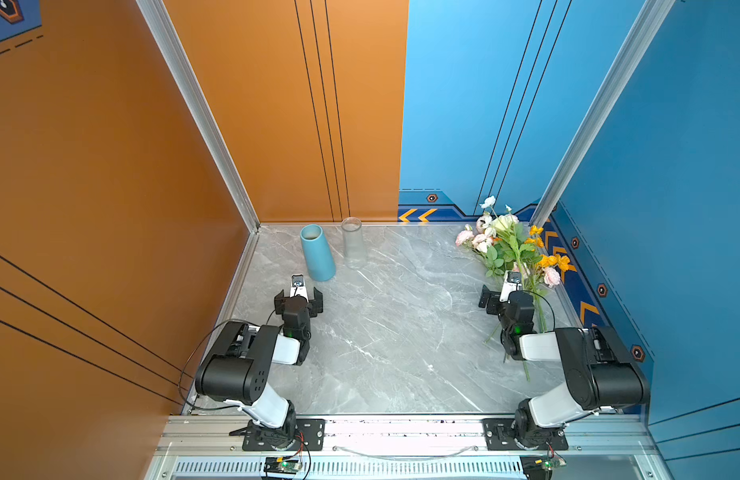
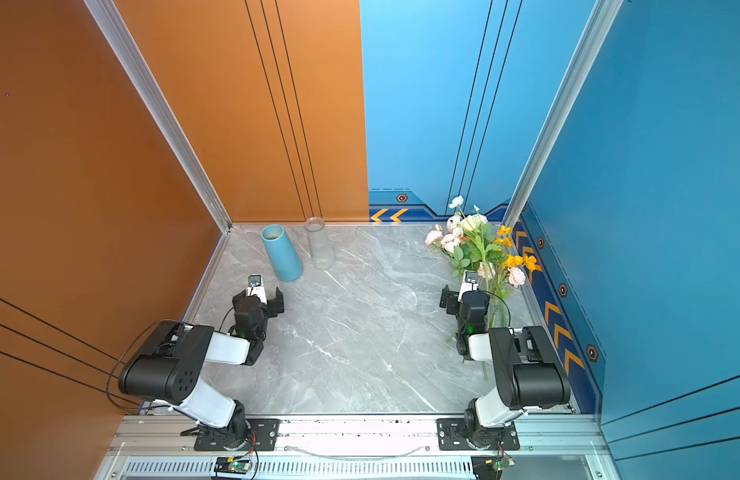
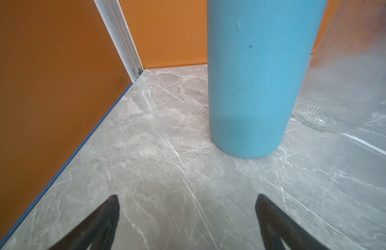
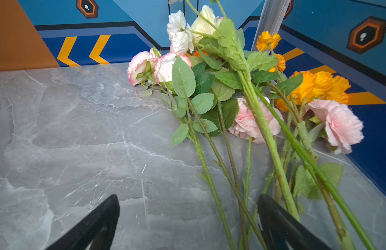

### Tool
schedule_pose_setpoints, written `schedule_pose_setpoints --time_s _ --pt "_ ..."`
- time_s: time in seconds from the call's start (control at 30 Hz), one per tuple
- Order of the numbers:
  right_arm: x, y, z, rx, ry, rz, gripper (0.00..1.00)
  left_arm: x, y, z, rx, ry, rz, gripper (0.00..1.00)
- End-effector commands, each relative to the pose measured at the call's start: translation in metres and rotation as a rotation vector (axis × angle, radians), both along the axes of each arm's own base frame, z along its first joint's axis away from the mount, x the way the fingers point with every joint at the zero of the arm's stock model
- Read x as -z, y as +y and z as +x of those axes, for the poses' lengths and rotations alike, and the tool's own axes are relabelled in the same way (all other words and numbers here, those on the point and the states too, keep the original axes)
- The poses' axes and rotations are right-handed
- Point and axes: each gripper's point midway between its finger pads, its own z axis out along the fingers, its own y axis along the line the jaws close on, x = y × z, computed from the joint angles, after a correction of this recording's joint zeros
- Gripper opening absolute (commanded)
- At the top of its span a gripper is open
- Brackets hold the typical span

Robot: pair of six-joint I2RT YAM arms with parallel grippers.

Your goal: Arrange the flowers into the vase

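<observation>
The flowers [image 1: 513, 245] [image 2: 480, 245] lie in a loose heap at the back right corner, with pink, white, cream and orange blooms and long green stems pointing toward the front. In the right wrist view the flowers [image 4: 231, 86] fill the far side. My right gripper [image 4: 188, 201] [image 1: 510, 297] [image 2: 470, 297] is open low over the stems; a few stems run between its fingers, close to one finger. A blue vase [image 1: 317, 251] [image 2: 281, 251] [image 3: 252, 86] stands at the back left. My left gripper [image 3: 187, 201] [image 1: 298, 300] [image 2: 258, 299] is open and empty just in front of it.
A clear ribbed glass vase [image 1: 353, 243] [image 2: 319, 243] [image 3: 343, 86] stands right beside the blue one. The grey marble table [image 1: 401, 332] is walled by an orange panel [image 1: 110, 208] on the left and a blue panel [image 1: 671, 208] on the right.
</observation>
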Motion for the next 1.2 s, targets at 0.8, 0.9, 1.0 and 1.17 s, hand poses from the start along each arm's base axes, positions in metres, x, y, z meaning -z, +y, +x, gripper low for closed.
schedule_pose_setpoints --time_s 0.8,0.9,1.0,1.17 --pt "-0.008 0.000 0.004 0.007 -0.022 -0.021 1.00 -0.006 0.006 0.005 -0.009 -0.010 -0.030 0.98" --pt "-0.018 0.007 -0.001 -0.002 -0.058 -0.066 1.00 -0.019 0.009 -0.002 -0.035 -0.048 -0.024 0.98" --pt "-0.039 0.015 -0.014 0.017 -0.102 -0.138 1.00 -0.051 -0.003 -0.021 -0.020 -0.126 0.042 0.98" --pt "-0.103 0.069 -0.018 -0.144 -0.132 -0.141 1.00 -0.097 -0.033 -0.044 0.010 -0.113 0.068 0.98"
